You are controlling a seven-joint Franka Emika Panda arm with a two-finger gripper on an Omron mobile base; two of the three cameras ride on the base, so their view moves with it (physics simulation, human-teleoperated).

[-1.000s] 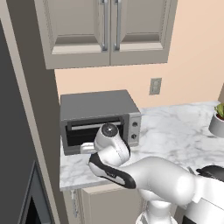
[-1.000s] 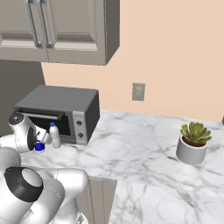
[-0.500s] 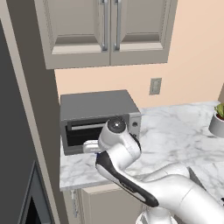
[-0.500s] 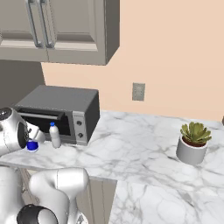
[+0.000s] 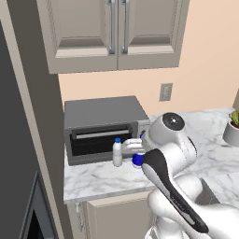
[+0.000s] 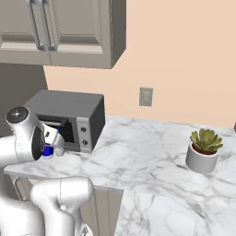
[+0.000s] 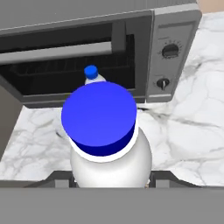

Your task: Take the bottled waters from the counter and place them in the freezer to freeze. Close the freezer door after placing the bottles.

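The blue-capped bottle (image 7: 107, 144) in the end effector (image 7: 109, 177) apparently bears no readable label.

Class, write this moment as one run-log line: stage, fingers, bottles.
stage: first pickup | fingers: shut on nearer bottle | other bottle: upright on counter, before toaster oven

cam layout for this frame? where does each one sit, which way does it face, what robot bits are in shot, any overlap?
Left base view: behind the arm on its left, facing forward and down at the toaster oven and a standing bottle; white arm rises lower right.
Right base view: behind on the right, facing the counter, potted plant; arm at lower left.
Hand view: on the hand, looking along the pincer onto the blue cap of the bottle it holds.
Shared: all three show the toaster oven and marble counter.
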